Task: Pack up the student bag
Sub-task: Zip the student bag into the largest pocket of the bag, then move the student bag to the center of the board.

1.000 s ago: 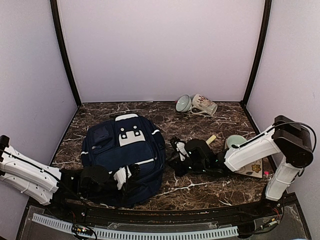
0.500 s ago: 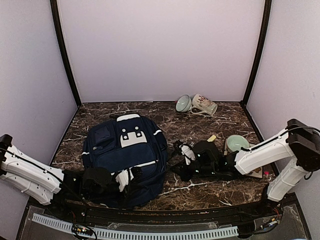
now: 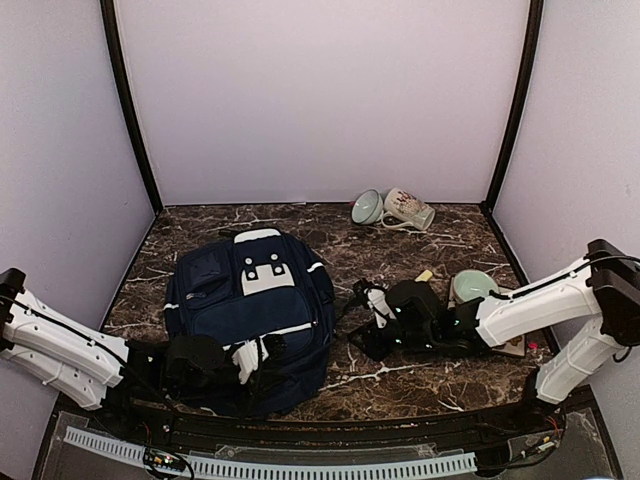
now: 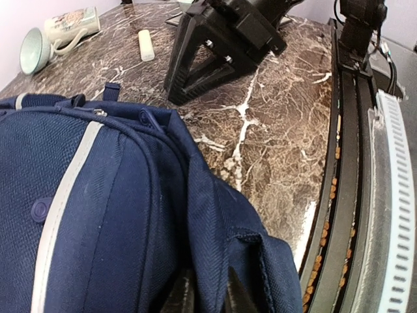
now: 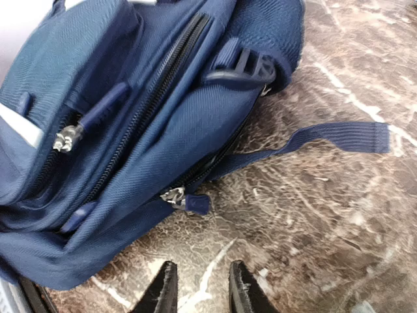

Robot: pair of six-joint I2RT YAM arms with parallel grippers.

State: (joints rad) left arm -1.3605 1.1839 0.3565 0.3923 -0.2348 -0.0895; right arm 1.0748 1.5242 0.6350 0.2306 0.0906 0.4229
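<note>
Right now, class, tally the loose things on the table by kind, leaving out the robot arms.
student bag: 1
pale green bowls: 2
mug: 1
cream stick: 1
flat pale piece, partly hidden: 1
Total: 6

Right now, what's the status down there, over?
Left gripper letting go of student bag at its near edge. Right gripper open, empty, beside the zip pull. Bag flat on table, loose strap trailing alongside.
</note>
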